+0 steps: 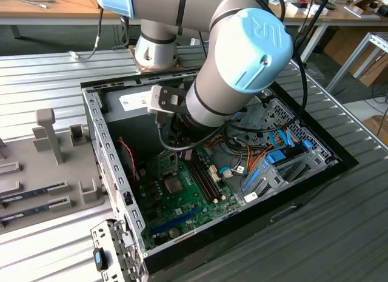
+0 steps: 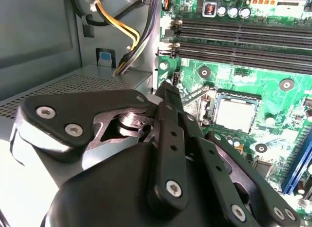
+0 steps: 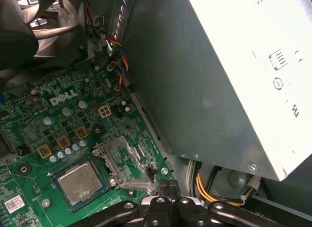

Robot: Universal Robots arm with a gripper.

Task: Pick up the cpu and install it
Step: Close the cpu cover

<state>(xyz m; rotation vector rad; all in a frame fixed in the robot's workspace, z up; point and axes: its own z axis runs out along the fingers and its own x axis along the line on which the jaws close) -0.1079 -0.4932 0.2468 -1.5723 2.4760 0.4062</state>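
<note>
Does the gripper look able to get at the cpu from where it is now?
Probably yes. The cpu lies face up in its socket on the green board with nothing over it, and the gripper hangs close beside it inside the open case. The power supply stands off to one side.

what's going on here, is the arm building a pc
Pretty much. A robot arm is reaching down into an open computer case, with its tool just above the green board. The cpu already sits in its socket on the board, seen in both wrist views, and the tool is beside the socket's edge, not holding the chip. The grey power supply is close alongside.
</note>
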